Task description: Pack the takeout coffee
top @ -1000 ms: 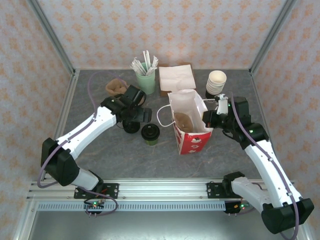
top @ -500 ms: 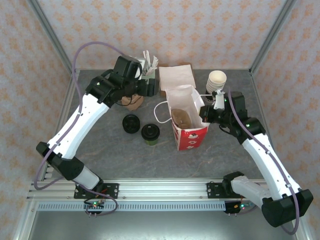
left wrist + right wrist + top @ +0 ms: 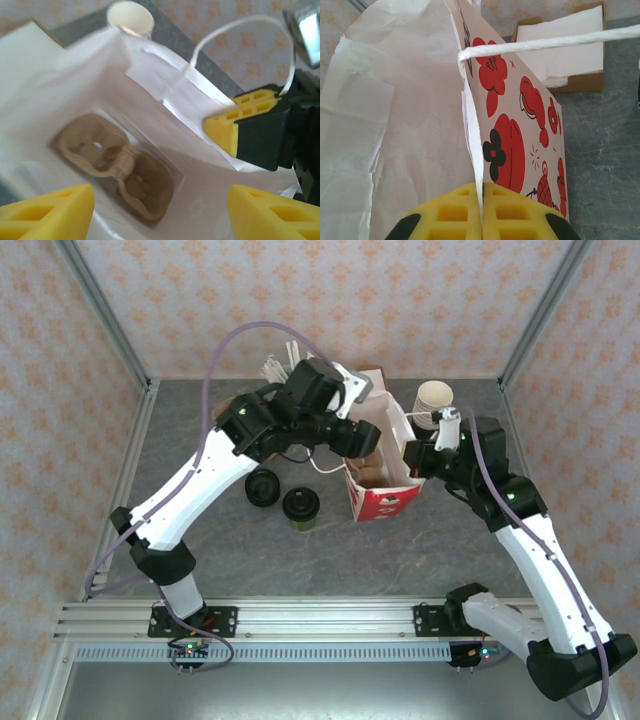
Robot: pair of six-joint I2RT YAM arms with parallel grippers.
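Observation:
The takeout coffee (image 3: 300, 506), a short dark cup with a round black lid, stands on the table left of the red bag (image 3: 385, 495). My left gripper (image 3: 362, 440) hovers over the bag's open mouth, well apart from the cup. In the left wrist view the left gripper (image 3: 160, 210) is open with nothing between its yellow fingers, and a brown pulp cup carrier (image 3: 115, 170) lies at the bag's bottom. My right gripper (image 3: 481, 210) is shut on the bag's right rim (image 3: 472, 125), also seen as the right gripper (image 3: 415, 455).
A loose black lid (image 3: 263, 487) lies next to the coffee. Stacked cream cups (image 3: 433, 398) stand behind the bag's right side. A box of white napkins (image 3: 565, 45) sits at the back, a green cup of straws (image 3: 275, 370) behind my left arm. The bag's white handle (image 3: 545, 42) loops outward.
My left arm has swung from the left of the table up and right to above the bag's mouth, its jaws narrowing somewhat. The right gripper kept its hold and the bag shifted slightly back.

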